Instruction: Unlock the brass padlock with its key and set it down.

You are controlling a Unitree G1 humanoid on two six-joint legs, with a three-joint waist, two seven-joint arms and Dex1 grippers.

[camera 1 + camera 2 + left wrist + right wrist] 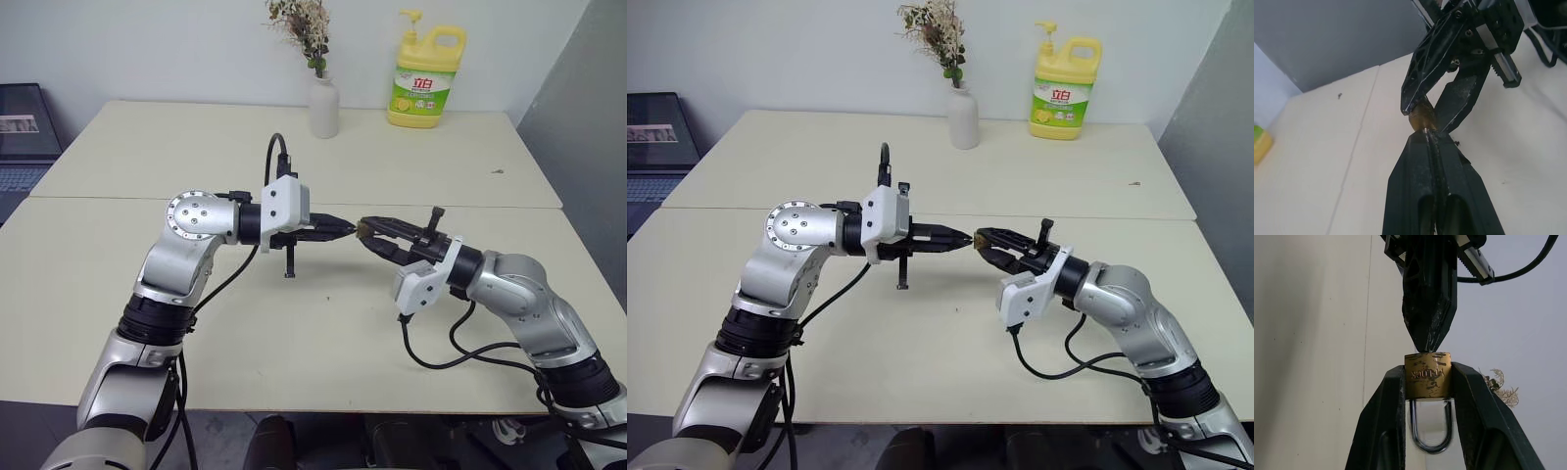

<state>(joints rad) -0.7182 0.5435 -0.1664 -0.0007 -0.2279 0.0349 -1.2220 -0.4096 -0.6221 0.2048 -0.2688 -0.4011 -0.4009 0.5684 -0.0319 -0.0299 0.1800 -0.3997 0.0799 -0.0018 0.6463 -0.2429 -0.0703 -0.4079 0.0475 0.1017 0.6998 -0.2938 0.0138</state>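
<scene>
The small brass padlock (pixel 1427 375) hangs in the air over the table, its silvery shackle (pixel 1431 433) pointing back between the fingers that hold it. My right gripper (pixel 1427 382) is shut on the lock's two sides. My left gripper (pixel 343 228) reaches in level from the left, shut, with its tips pressed against the lock's free end. In the left wrist view the padlock (pixel 1421 118) sits just past my shut left gripper (pixel 1426 137). The key is hidden where those tips meet the lock.
The pale table (pixel 147 166) has a seam running across its middle. A white vase with dried flowers (pixel 324 106) and a yellow detergent bottle (pixel 426 78) stand at its far edge. A laptop (pixel 24 132) sits off to the left.
</scene>
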